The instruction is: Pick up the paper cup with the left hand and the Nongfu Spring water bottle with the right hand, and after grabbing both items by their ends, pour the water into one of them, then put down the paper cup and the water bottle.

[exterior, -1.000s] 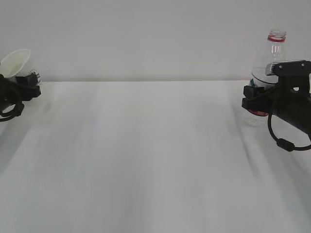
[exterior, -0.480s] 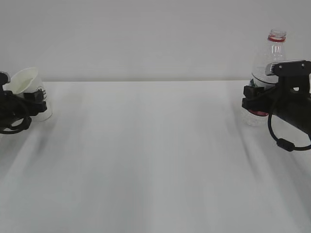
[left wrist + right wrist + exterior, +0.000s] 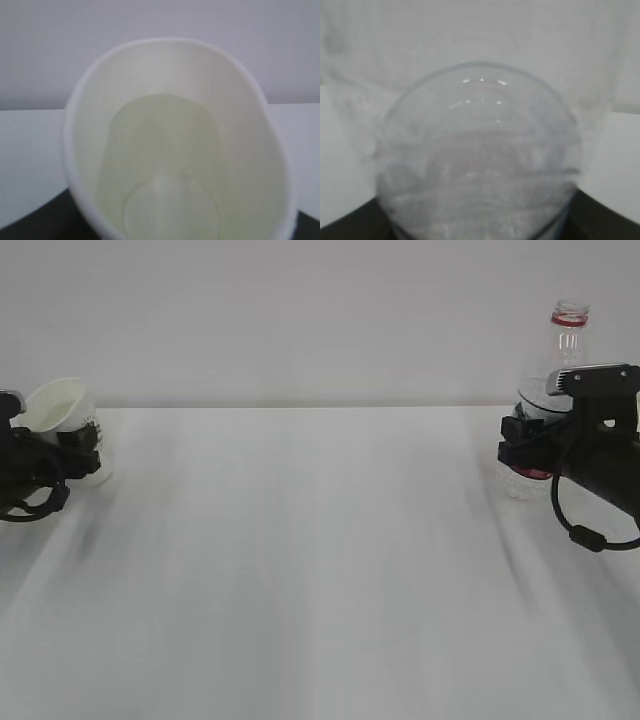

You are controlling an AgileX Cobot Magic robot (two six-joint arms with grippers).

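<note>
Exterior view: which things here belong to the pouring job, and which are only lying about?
Belong to the job: paper cup, tilted, at the left gripper; water bottle, upright, at the right gripper.

Only there: the white table; nothing else lies on it.

2 black grippers: right hand has black rectangular top plate, looped black cable beneath; left hand black, cable loop too.
</note>
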